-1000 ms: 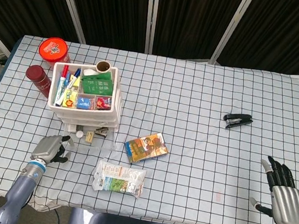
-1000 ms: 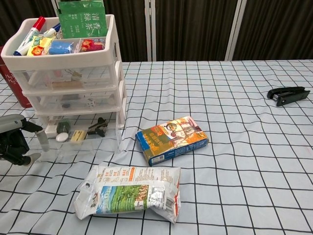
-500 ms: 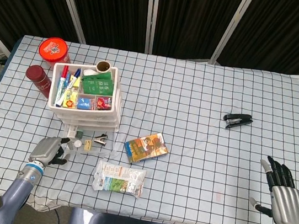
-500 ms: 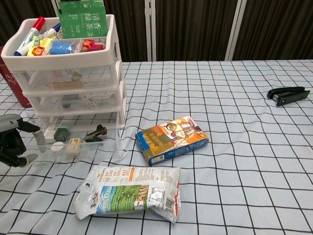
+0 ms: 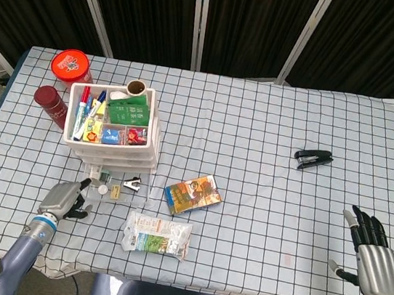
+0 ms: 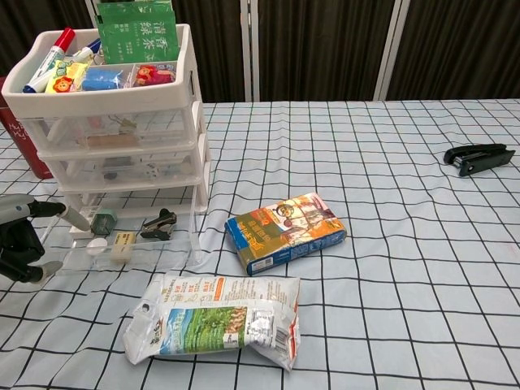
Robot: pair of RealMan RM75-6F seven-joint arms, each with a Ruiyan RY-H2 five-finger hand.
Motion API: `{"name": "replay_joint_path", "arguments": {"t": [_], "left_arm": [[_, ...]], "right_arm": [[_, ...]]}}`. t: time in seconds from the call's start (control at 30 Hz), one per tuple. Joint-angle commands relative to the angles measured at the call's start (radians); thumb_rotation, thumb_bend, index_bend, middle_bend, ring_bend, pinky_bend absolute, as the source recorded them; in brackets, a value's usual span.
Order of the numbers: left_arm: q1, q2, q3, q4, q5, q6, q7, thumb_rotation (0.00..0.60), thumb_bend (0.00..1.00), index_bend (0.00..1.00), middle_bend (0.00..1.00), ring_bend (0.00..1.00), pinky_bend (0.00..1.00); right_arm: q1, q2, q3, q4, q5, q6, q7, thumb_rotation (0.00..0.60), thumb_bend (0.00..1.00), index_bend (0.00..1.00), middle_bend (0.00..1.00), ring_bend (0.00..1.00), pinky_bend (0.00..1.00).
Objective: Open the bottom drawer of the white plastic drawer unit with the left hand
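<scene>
Both views are bright and evenly lit from overhead, with only faint shadows under objects. Focus is sharp throughout. The dark backdrop (image 5: 244, 22) across the top stays nearly black.

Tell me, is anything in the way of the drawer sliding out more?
Possibly the snack bag: it lies just in front of the bottom drawer, near its right half. The left hand is at the drawer's left front corner.

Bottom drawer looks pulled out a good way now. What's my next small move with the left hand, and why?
Probably let go and ease the left hand back toward you. The bottom drawer already stands well out of the white drawer unit, its contents exposed, and the snack bag lies just ahead of it, so further pulling gains little.
</scene>
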Motion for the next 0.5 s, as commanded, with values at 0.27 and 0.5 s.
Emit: {"name": "replay_joint_path", "arguments": {"t": [0.27,0.5], "left_arm": [[0.053,0.054,0.045,-0.077,0.234,0.175,0.023,0.600,0.31,0.21,0.97,0.95,0.83],[0.023,0.172,0.067,-0.149,0.332,0.170,0.142,0.600,0.18,0.19,0.96,0.95,0.83]], "right_arm": [[-0.001,-0.003,-0.001,0.000,-0.001,0.001,-0.008,0.600,0.03,0.00,0.00,0.00,0.00],[0.000,-0.002,-0.001,-0.002,0.005,-0.006,-0.012,0.600,0.03,0.00,0.00,0.00,0.00]]}}
